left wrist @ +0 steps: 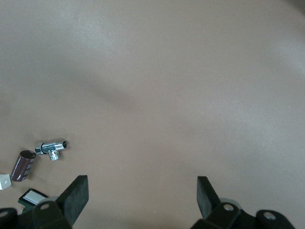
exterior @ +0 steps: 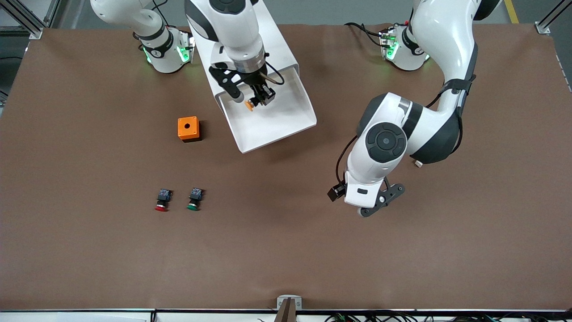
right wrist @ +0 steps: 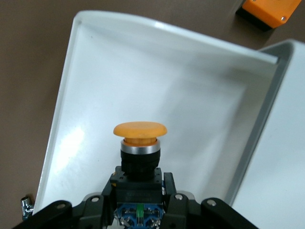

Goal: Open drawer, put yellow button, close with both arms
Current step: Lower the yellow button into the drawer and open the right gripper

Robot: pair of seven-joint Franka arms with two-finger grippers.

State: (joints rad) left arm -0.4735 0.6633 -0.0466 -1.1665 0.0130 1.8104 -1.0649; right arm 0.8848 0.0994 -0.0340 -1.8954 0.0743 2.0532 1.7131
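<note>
The drawer (exterior: 281, 120) is pulled out of the white cabinet (exterior: 279, 44), and what shows of its tray is bare. My right gripper (exterior: 258, 99) hangs over the drawer, shut on the yellow button (exterior: 249, 106). In the right wrist view the button (right wrist: 139, 131) points its cap sideways, with its black body clamped between the fingers (right wrist: 176, 198). My left gripper (exterior: 377, 203) waits over bare table toward the left arm's end, open and empty. In the left wrist view its fingers (left wrist: 76, 195) stand wide apart.
An orange box (exterior: 188, 129) with a round hole stands beside the drawer, toward the right arm's end. A red-capped button (exterior: 162, 200) and a green-capped button (exterior: 194, 199) lie nearer the front camera. A chrome fitting (left wrist: 52, 148) and a brown cylinder (left wrist: 23, 165) lie beside the left gripper.
</note>
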